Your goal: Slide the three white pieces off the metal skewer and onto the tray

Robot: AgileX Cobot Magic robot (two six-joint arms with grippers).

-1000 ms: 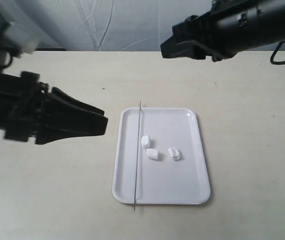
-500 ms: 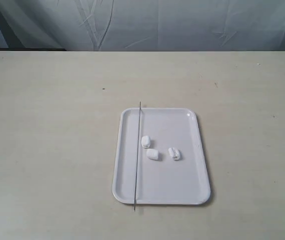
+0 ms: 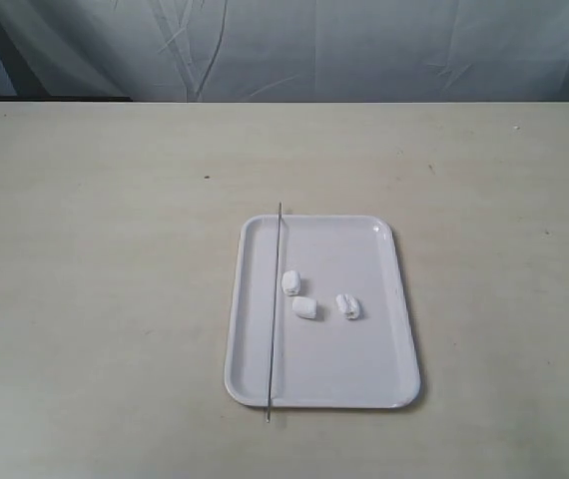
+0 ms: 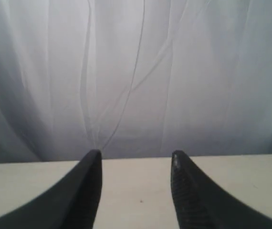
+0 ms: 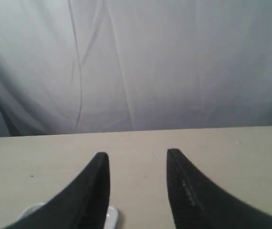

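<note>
- Three white pieces loose and close together near the middle of the tray, off the metal skewer
- Skewer bare, lengthwise along the tray's left side, both ends overhanging the rim
- Tray flat on the counter
- Left tool and right tool spread apart, holding nothing

Pulled both arms out of the exterior view.
1.0 s ago had the left arm reaching in low over the desk, jaws aimed at the left rim of the tray, and the right arm stretched across the far right desk edge. Gone from frame by 0.5 s ago, same now. Exposed the desk patches previously hidden behind the black links. Spotted no further shift over the last 0.5 s.
</note>
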